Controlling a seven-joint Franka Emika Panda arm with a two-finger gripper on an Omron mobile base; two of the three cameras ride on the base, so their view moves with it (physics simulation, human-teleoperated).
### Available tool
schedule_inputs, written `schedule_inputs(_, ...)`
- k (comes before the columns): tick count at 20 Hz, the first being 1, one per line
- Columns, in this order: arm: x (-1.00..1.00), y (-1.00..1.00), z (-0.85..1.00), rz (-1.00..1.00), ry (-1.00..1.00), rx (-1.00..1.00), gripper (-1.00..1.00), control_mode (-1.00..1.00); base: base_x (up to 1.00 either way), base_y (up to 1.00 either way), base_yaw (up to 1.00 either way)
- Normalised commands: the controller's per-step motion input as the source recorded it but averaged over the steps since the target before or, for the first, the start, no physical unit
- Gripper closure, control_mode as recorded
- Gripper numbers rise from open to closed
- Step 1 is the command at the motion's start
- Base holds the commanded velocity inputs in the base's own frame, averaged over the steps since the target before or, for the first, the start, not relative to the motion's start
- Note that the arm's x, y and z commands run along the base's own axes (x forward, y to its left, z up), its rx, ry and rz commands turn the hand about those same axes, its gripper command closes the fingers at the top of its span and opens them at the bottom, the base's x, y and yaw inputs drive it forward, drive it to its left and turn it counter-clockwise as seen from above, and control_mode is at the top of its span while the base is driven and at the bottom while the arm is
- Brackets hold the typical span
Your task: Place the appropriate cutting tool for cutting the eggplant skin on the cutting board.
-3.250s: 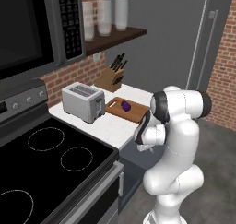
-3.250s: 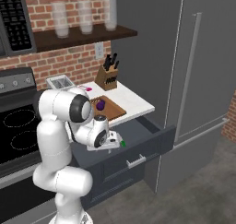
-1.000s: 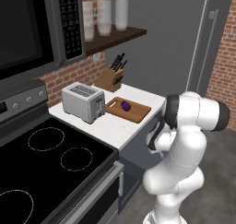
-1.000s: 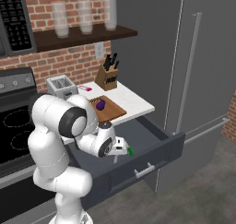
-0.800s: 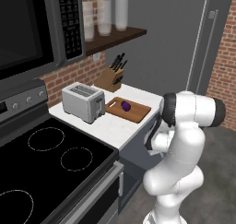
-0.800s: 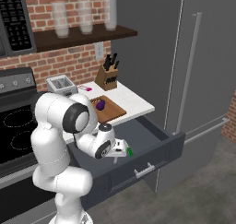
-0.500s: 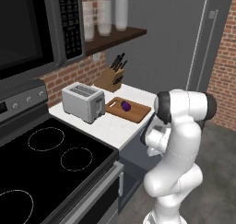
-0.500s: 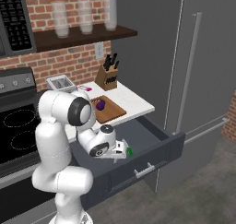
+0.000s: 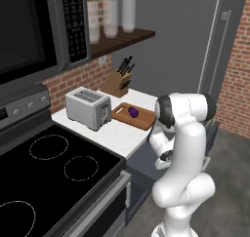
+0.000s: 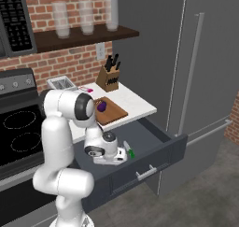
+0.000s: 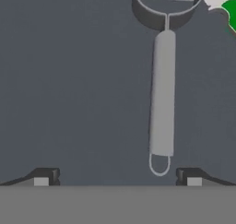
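The silvery-grey peeler [image 11: 162, 94] lies flat on the dark floor of the open drawer [image 10: 156, 138], looped head at the top of the hand view. My gripper [image 11: 117, 177] hangs open over it, nothing held; the handle's end sits just inside the right fingertip [image 11: 189, 176]. From the right base view, my gripper [image 10: 109, 157] is down inside the drawer. The brown cutting board [image 10: 112, 111] [image 9: 141, 120] rests on the white counter with the purple eggplant [image 10: 101, 106] [image 9: 133, 113] on it.
A green-handled knife [image 11: 230, 11] [image 10: 129, 150] lies beside the peeler's head in the drawer. A knife block [image 10: 108, 79] stands behind the board, a toaster [image 9: 88, 108] to its left, then the stove [image 9: 49, 167]. The fridge [image 10: 200, 72] rises right of the drawer.
The drawer stands further out than 3.2 s ago. Over the last second the arm has swung back toward the counter and the hand has settled lower in the drawer.
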Motion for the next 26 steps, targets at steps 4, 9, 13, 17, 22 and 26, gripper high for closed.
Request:
schedule_inputs(4, 0.01, 0.0, -0.21, 0.0, -0.01, 0.0, -1.0, -1.0, 0.0, 0.0, 0.0)
schedule_inputs(9, 0.07, 0.0, -0.04, 0.0, -0.02, 0.0, -1.0, -1.0, 0.0, 0.0, 0.0)
schedule_inputs(13, 0.13, -0.03, 0.11, 0.0, -0.05, 0.0, -1.0, -1.0, 0.0, 0.0, 0.0)
schedule_inputs(17, 0.1, -0.15, 0.31, 0.0, -0.05, 0.0, -1.0, -1.0, 0.0, 0.0, 0.0)
schedule_inputs(22, 0.23, -0.15, 0.31, 0.0, -0.04, 0.0, -1.0, -1.0, 0.0, 0.0, 0.0)
schedule_inputs(26, 0.33, -0.27, 0.14, 0.0, -0.01, 0.0, -1.0, -1.0, 0.0, 0.0, 0.0)
